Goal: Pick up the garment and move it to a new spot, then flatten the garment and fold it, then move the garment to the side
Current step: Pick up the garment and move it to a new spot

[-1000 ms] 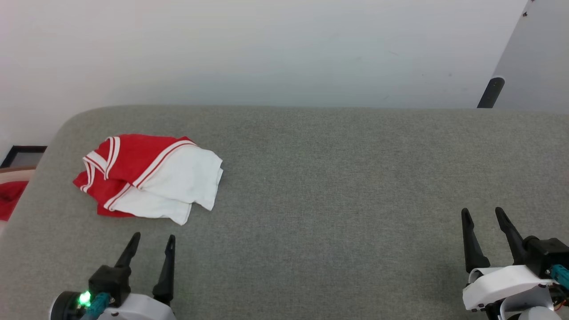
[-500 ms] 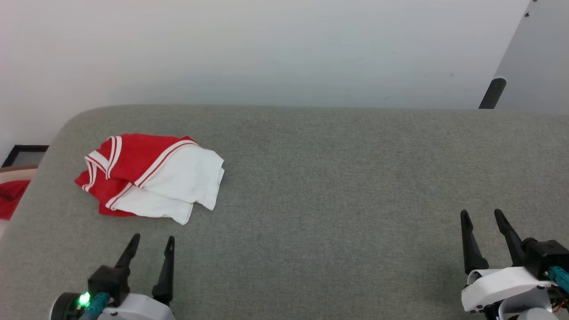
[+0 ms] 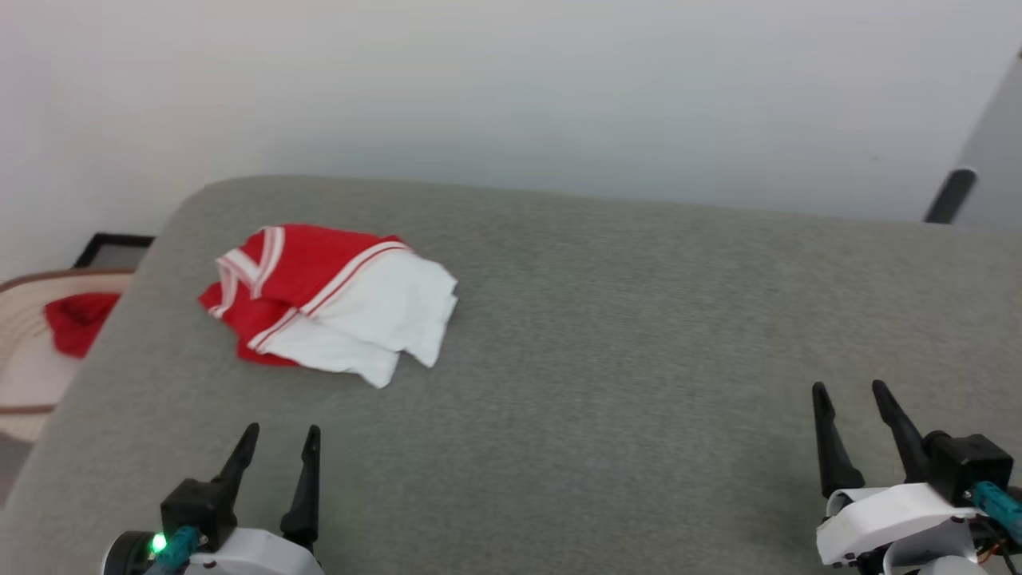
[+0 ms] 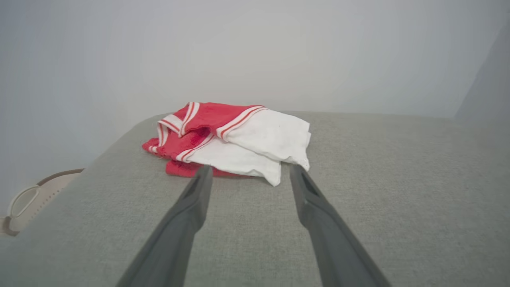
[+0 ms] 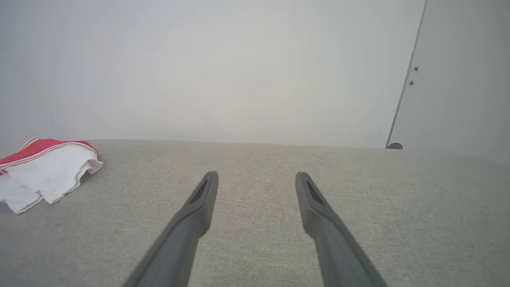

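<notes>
— On the left part of the grey surface (image 3: 607, 319), what lies there?

— The garment (image 3: 327, 303), bunched into a loose heap. Its red body faces the left edge, and two white sleeves lie over it toward the right. Red-and-white striped trim runs along the seams and around the collar.

— How does the left gripper (image 3: 283, 429) stand to it?

— It sits at the near edge of the surface, its fingers pointing toward the garment. It is near the cloth but short of it. Its two dark fingers are spread wide and nothing is between them. In the left wrist view the fingertips frame the lowest white corner of a sleeve, with grey fabric showing in the gap.

— And the right gripper (image 3: 848, 386)?

— It is well apart from the garment, at the near right of the surface. Its fingers are also spread wide and hold nothing, with only grey fabric between and beyond them. In the right wrist view the garment shows at the far left edge.

— Is anything beyond the surface?

— A pale basket (image 3: 24, 391) with a brown rim stands off the left edge, and a plain red cloth (image 3: 76, 319) lies inside it. A white wall (image 3: 511, 80) rises behind.
</notes>
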You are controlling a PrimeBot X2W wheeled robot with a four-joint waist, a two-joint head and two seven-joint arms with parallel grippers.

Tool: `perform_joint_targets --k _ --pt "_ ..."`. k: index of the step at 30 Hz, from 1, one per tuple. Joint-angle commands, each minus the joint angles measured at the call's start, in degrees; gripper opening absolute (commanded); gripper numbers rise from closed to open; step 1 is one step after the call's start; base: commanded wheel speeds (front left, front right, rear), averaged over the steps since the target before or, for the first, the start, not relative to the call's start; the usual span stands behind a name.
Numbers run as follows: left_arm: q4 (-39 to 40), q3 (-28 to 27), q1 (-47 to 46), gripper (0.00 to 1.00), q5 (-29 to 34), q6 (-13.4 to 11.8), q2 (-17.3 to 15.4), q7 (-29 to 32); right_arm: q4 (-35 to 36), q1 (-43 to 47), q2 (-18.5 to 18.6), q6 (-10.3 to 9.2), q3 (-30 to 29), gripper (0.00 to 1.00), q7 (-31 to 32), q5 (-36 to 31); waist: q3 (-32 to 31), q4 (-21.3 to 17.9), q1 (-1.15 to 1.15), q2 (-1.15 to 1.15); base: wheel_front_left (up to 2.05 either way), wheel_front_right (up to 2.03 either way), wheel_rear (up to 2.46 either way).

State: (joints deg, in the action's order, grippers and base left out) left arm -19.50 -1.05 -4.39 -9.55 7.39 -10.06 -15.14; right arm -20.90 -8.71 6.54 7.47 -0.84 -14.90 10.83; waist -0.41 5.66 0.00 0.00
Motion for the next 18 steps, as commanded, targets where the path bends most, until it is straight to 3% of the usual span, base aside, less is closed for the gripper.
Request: perform_joint_targets --k 1,18 --pt "-0.1 -0.2 0.2 1.0 0.2 0.1 0.1 0.0 -0.2 0.3 -0.1 0.04 0.5 1.0 -0.2 0.5 -0.3 3.7 0.0 0.0 0.0 0.0 0.0" --pt "0.8 -3.7 3.0 1.0 0.8 -1.0 1.6 0.0 -3.0 -1.8 -1.5 0.04 7.8 1.0 -0.3 2.7 -1.1 23.4 0.0 0.0 0.0 0.0 0.0"
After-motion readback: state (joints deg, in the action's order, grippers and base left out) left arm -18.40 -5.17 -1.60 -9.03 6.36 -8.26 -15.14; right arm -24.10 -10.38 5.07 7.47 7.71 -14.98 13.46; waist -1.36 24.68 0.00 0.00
